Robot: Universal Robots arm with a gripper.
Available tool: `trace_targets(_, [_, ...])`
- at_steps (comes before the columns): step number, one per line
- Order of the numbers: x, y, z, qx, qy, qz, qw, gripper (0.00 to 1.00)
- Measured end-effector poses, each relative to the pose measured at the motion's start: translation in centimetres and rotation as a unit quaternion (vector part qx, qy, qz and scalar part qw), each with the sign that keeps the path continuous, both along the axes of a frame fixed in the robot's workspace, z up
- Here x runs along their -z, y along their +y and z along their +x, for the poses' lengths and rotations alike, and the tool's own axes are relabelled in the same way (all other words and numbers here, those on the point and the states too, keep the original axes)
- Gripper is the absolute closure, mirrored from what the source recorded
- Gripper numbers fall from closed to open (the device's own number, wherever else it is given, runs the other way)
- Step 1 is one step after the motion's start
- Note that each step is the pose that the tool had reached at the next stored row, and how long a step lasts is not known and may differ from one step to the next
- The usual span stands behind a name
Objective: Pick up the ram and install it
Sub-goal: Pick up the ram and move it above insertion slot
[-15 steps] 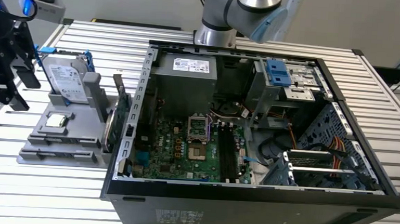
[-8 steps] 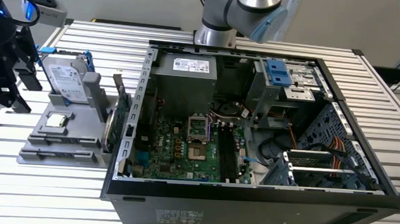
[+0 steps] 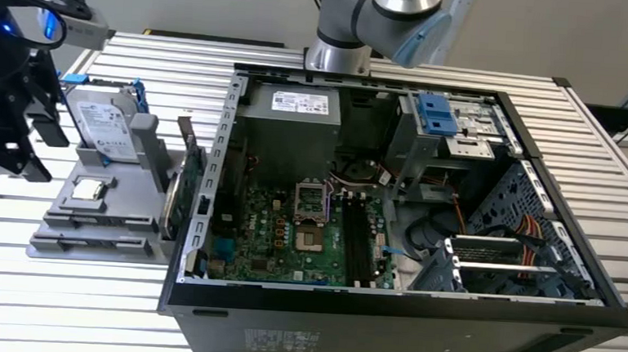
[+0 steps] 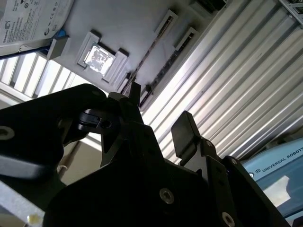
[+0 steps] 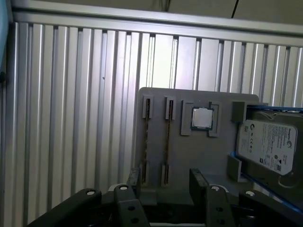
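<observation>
Two thin dark ram sticks point(image 5: 145, 137) point(image 5: 166, 138) stand on edge in the slots of a grey parts holder point(image 5: 189, 151). In the second wrist view a ram stick point(image 4: 147, 53) shows as a thin line. My gripper point(image 5: 165, 182) hangs above the holder's near end, open, with the two sticks' ends roughly between its black fingers point(image 5: 134, 178) and nothing in its grasp. In the exterior view the gripper point(image 3: 32, 144) is at the far left, above the holder point(image 3: 105, 212).
The holder also carries a silver hard drive point(image 3: 110, 129) with blue clips, a processor chip point(image 3: 91, 189) and an upright green card point(image 3: 188, 186). An open computer case point(image 3: 394, 304) with its motherboard point(image 3: 288, 236) lies at the exterior view's right, on a slatted metal table point(image 3: 607, 202).
</observation>
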State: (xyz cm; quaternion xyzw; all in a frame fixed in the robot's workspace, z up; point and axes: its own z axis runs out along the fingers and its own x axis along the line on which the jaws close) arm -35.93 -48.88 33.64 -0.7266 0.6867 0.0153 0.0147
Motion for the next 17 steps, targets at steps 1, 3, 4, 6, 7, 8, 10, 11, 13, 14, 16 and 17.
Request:
trace_targets(1, [0.07,-0.01,0.01,0.000,0.0000,0.0000,1.0000,0.00])
trace_targets(3, [0.21,-0.02,0.01,0.000,0.0001,0.0000,1.0000,0.00])
trace_targets(4, [0.29,-0.02,0.02,0.000,0.0000,0.0000,1.0000,0.00])
trace_targets(6, [0.44,-0.02,0.03,0.000,0.0001,0.0000,1.0000,0.00])
trace_targets(7, [0.52,-0.03,0.03,0.000,0.0001,0.0000,1.0000,0.00])
trace_targets(8, [0.60,-0.03,0.03,0.000,0.0000,0.0000,1.0000,0.00])
trace_targets(10, [0.76,-0.04,0.04,0.000,0.0000,0.0000,1.0000,0.00])
trace_targets(11, [0.83,-0.03,0.04,0.000,0.0000,0.0000,1.0000,0.00])
trace_targets(13, [0.99,-0.03,0.04,0.000,0.0000,0.0000,1.0000,0.00])
trace_targets(14, [1.09,-0.03,0.04,0.000,0.0000,0.0000,1.0000,0.00])
trace_targets(16, [1.25,-0.04,0.05,0.000,0.0000,0.0000,1.0000,0.00])
trace_targets(17, [1.33,-0.04,0.05,0.000,0.0000,0.0000,1.0000,0.00])
